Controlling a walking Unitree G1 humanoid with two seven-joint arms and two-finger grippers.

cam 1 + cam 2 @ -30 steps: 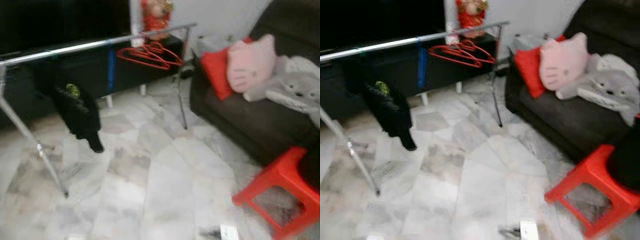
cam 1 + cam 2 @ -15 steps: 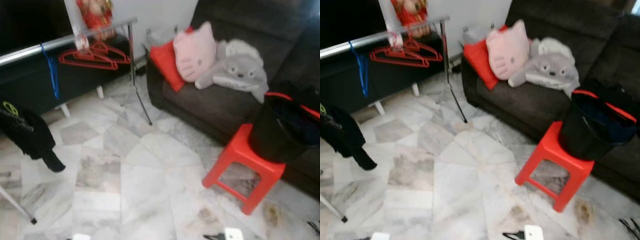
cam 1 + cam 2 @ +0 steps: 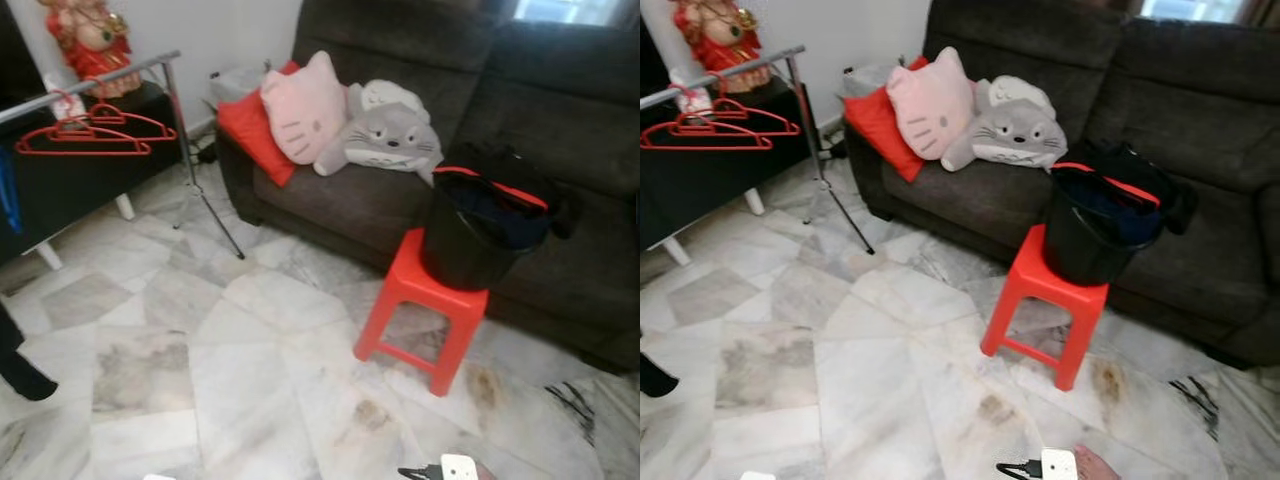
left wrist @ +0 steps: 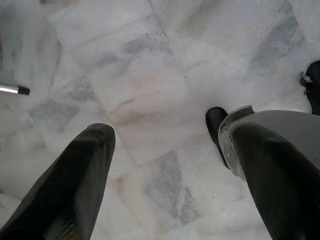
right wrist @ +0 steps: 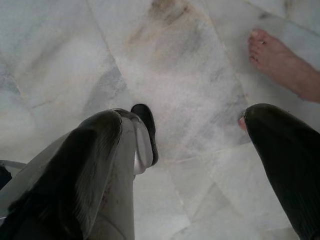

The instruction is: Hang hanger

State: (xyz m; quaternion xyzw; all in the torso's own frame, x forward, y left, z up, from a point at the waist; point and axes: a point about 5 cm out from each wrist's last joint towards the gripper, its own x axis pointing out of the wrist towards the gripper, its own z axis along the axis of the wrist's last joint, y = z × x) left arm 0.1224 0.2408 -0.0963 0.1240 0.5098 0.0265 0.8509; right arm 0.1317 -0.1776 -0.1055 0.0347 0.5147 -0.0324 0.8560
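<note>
A: Hangers? 
B: Red hangers [image 3: 85,135] hang on the silver rail [image 3: 95,85], far left, near its end post, in front of a black cabinet [image 3: 70,190].

A: Open room? 
B: Broad marble floor [image 3: 240,370] between rail and dark sofa [image 3: 560,170]. A red stool [image 3: 425,315] stands just in front of the sofa, carrying a black basket [image 3: 480,225]. Cushions and plush toys [image 3: 335,115] sit on the sofa's left end.

A: Grippers? 
B: Both hang low over the floor. Left gripper [image 4: 170,170]: fingers spread wide, holding nothing. Right gripper [image 5: 185,155]: same, wide apart and empty.

A: Anything near the edges? 
B: A person's bare foot [image 5: 282,62] on the tiles near the right fingers [image 5: 285,150]; a white plug [image 3: 1055,465] at the lower edge.
</note>
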